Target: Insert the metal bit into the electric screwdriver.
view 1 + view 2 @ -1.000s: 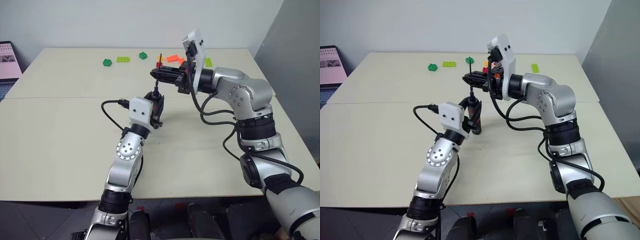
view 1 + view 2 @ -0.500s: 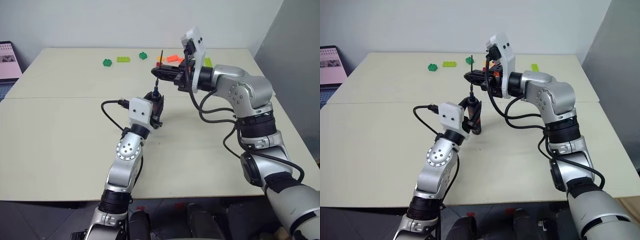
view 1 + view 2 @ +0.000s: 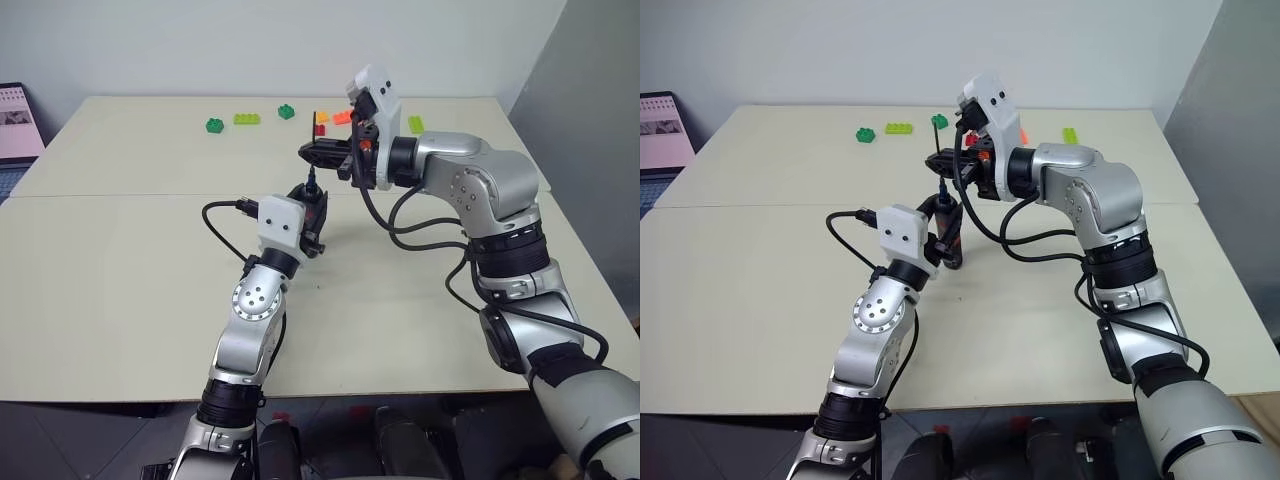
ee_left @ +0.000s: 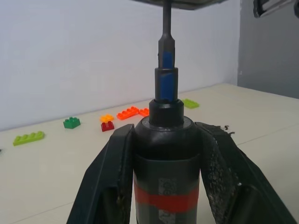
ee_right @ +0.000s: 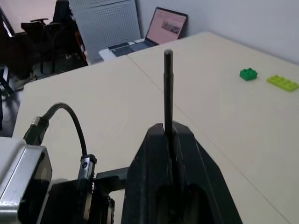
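My left gripper point(image 3: 314, 214) is shut on the electric screwdriver point(image 3: 316, 203), a black pen-shaped body with a red band, held upright over the middle of the table point(image 3: 120, 290). Its tip points up. Directly above it my right gripper point(image 3: 312, 153) is shut on the metal bit point(image 3: 315, 127), which stands nearly vertical. In the left wrist view the metal bit point(image 4: 166, 28) comes down onto the blue-marked tip of the electric screwdriver point(image 4: 166, 149); I cannot tell how deep it sits. In the right wrist view the metal bit point(image 5: 167, 88) sticks up from between the shut fingers point(image 5: 149, 154).
Coloured bricks lie along the table's far side: a green one point(image 3: 214, 125), a lime one point(image 3: 246, 119), another green one point(image 3: 286, 111), orange ones point(image 3: 342, 117) and a lime one point(image 3: 415, 124). A laptop point(image 3: 15, 120) stands past the left edge.
My right wrist has turned a little and the bit has shifted slightly left, standing more in line over the screwdriver's tip. The left gripper and screwdriver have not moved.
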Motion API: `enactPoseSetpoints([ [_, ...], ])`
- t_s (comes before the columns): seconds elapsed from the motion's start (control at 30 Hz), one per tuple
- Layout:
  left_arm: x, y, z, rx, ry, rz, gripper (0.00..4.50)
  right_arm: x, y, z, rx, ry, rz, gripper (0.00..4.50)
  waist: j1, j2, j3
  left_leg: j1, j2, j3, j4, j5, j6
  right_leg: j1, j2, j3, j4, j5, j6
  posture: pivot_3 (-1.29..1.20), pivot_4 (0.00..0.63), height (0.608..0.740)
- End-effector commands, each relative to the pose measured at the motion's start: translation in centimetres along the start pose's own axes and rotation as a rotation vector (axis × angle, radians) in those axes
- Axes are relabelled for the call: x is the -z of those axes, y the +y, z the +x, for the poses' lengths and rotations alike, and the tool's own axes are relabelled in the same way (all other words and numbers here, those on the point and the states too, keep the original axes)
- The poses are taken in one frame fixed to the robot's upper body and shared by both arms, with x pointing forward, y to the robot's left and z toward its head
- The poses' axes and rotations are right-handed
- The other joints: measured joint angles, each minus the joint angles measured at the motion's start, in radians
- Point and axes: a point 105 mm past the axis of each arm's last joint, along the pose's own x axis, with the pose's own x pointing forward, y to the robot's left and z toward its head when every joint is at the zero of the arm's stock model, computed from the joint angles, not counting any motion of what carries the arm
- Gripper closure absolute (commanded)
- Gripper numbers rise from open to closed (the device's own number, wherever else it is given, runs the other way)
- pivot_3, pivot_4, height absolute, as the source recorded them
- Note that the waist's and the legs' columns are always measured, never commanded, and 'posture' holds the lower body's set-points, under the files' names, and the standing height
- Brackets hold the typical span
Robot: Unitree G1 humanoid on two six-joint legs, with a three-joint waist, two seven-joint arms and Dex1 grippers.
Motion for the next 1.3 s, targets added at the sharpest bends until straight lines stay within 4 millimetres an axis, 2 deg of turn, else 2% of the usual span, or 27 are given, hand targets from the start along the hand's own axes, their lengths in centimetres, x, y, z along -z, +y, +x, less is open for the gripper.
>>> enactPoseSetpoints([
  [0.03, 0.2, 0.8, -0.1, -0.031, 0.012, 0.021, 2.87, -0.4, 1.4, 0.5, -0.061, -0.002, -0.035, 4.50, 0.000, 0.000, 0.000, 0.000, 0.000, 0.000, 0.000, 0.000, 0.000, 0.000, 0.000, 0.000, 0.000, 0.000, 0.000, 0.00, 0.150, 0.740],
  [0.13, 0.2, 0.7, -0.1, -0.030, 0.013, 0.022, 2.87, -0.9, 1.5, 0.1, -0.076, -0.029, -0.034, 4.50, 0.000, 0.000, 0.000, 0.000, 0.000, 0.000, 0.000, 0.000, 0.000, 0.000, 0.000, 0.000, 0.000, 0.000, 0.000, 0.00, 0.150, 0.740],
  [0.2, 0.2, 0.7, -0.1, -0.029, 0.012, 0.022, 2.87, -1.0, 1.5, -0.1, -0.078, -0.038, -0.034, 4.02, 0.000, 0.000, 0.000, 0.000, 0.000, 0.000, 0.000, 0.000, 0.000, 0.000, 0.000, 0.000, 0.000, 0.000, 0.000, 0.00, 0.150, 0.740],
  [0.23, 0.2, 0.7, -0.1, -0.029, 0.012, 0.022, 2.87, -1.1, 1.6, -0.1, -0.082, -0.042, -0.035, 3.98, 0.000, 0.000, 0.000, 0.000, 0.000, 0.000, 0.000, 0.000, 0.000, 0.000, 0.000, 0.000, 0.000, 0.000, 0.000, 0.00, 0.150, 0.740],
  [0.27, 0.1, 0.7, 0.0, -0.028, 0.012, 0.022, 2.87, -1.1, 1.6, -0.2, -0.085, -0.044, -0.036, 3.78, 0.000, 0.000, 0.000, 0.000, 0.000, 0.000, 0.000, 0.000, 0.000, 0.000, 0.000, 0.000, 0.000, 0.000, 0.000, 0.00, 0.150, 0.740],
  [0.3, 0.1, 0.8, 0.0, -0.027, 0.012, 0.022, 2.87, -1.2, 1.7, -0.3, -0.088, -0.048, -0.038, 3.38, 0.000, 0.000, 0.000, 0.000, 0.000, 0.000, 0.000, 0.000, 0.000, 0.000, 0.000, 0.000, 0.000, 0.000, 0.000, 0.00, 0.150, 0.740],
  [0.33, 0.1, 0.8, 0.0, -0.027, 0.012, 0.022, 2.87, -1.2, 1.7, -0.3, -0.090, -0.051, -0.039, 3.30, 0.000, 0.000, 0.000, 0.000, 0.000, 0.000, 0.000, 0.000, 0.000, 0.000, 0.000, 0.000, 0.000, 0.000, 0.000, 0.00, 0.150, 0.740],
  [0.53, 0.1, 0.8, 0.2, -0.023, 0.008, 0.022, 2.87, -1.6, 1.5, -0.9, -0.094, -0.069, -0.051, 1.74, 0.000, 0.000, 0.000, 0.000, 0.000, 0.000, 0.000, 0.000, 0.000, 0.000, 0.000, 0.000, 0.000, 0.000, 0.000, 0.00, 0.150, 0.740],
  [0.7, 0.0, 0.8, 0.3, -0.020, 0.004, 0.021, 2.87, -1.5, -0.2, -2.0, -0.016, -0.087, -0.028, 0.70, 0.001, 0.000, 0.000, 0.000, 0.000, 0.000, 0.000, 0.000, 0.000, 0.000, 0.000, 0.000, 0.000, 0.000, 0.000, 0.00, 0.150, 0.740],
  [0.87, -0.6, 0.6, 0.8, 0.004, -0.020, 0.023, 2.87, -0.5, -2.6, -4.6, 0.130, -0.079, -0.010, 0.69, 0.002, 0.000, 0.000, 0.000, 0.000, 0.000, 0.000, 0.000, 0.000, 0.000, 0.000, 0.000, 0.000, 0.000, 0.000, 0.00, 0.150, 0.740],
  [1.03, -2.2, -0.4, 2.5, 0.115, -0.059, 0.080, 2.87, 0.9, -4.1, -8.7, 0.264, -0.028, -0.066, 0.69, 0.006, 0.000, 0.000, -0.001, 0.000, 0.000, 0.000, 0.000, 0.000, 0.000, 0.000, 0.000, 0.000, 0.000, 0.000, 0.00, 0.150, 0.740],
  [1.17, -2.8, -0.6, 4.7, 0.216, -0.015, 0.227, 2.87, 2.0, -3.4, -11.5, 0.298, 0.051, -0.162, 0.69, 0.009, 0.000, 0.001, -0.003, 0.000, -0.001, 0.000, 0.000, 0.000, -0.001, 0.000, -0.001, -0.001, 0.000, 0.000, 0.00, 0.150, 0.740],
  [1.3, -1.4, -1.5, 6.9, 0.440, 0.170, 0.361, 2.87, 3.6, -1.8, -14.2, 0.283, 0.171, -0.261, 0.69, 0.013, 0.000, 0.001, -0.004, -0.001, -0.001, 0.000, 0.000, 0.000, -0.001, -0.001, -0.002, -0.005, 0.000, 0.000, 0.00, 0.150, 0.740],
])
